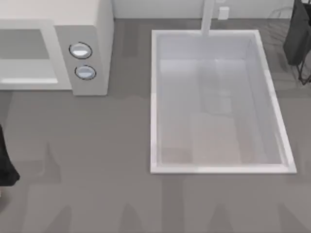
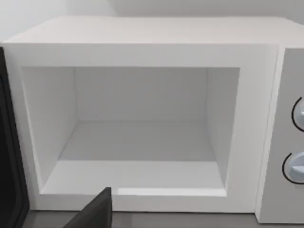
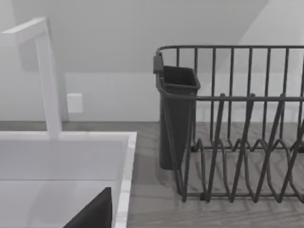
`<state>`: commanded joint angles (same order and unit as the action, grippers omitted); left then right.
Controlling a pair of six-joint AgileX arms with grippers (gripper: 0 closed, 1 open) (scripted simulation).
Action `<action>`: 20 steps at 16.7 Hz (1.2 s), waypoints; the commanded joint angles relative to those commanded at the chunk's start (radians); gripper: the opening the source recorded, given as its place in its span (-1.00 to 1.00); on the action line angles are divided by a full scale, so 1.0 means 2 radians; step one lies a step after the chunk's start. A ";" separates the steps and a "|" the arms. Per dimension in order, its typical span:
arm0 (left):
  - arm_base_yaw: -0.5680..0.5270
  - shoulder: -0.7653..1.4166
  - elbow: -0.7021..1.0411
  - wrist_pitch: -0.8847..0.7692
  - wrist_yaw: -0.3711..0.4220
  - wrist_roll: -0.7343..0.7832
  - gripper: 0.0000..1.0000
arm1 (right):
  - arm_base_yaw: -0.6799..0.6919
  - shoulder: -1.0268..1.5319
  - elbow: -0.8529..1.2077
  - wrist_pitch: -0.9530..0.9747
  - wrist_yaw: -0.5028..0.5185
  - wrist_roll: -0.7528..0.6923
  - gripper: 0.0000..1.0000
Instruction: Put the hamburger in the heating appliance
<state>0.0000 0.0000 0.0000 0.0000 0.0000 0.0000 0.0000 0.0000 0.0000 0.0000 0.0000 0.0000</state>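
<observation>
The heating appliance (image 1: 82,29) is a large white microwave at the table's back left, with two round silvery-blue knobs (image 1: 82,60) stacked on its panel. Its wide front cavity (image 2: 137,142) stands open and bare, seen straight on from the left wrist view. Its black door (image 2: 9,152) is swung out beside the opening. A black part of my left gripper (image 2: 95,211) pokes in low in front of the microwave. A black part of my right gripper (image 3: 95,211) hangs over the sink's corner. The hamburger is out of view.
A white rectangular sink basin (image 1: 155,97) with a white faucet (image 1: 208,17) takes up the table's middle and right. A dark wire dish rack (image 3: 237,142) with a black cutlery cup (image 3: 175,114) stands at the back right. A black shape (image 1: 6,162) sits at the left edge.
</observation>
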 joint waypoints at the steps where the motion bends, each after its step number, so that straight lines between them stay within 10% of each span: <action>1: 0.000 0.000 0.000 0.000 0.000 0.000 1.00 | 0.000 0.000 0.000 0.000 0.000 0.000 1.00; 8: 0.018 0.112 0.081 -0.082 -0.001 0.075 1.00 | 0.000 0.000 0.000 0.000 0.000 0.000 1.00; 20: 0.085 0.630 0.365 -0.399 0.001 0.345 1.00 | 0.000 0.000 0.000 0.000 0.000 0.000 1.00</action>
<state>0.1691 1.2601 0.7300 -0.7974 0.0021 0.6897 0.0000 0.0000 0.0000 0.0000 0.0000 0.0000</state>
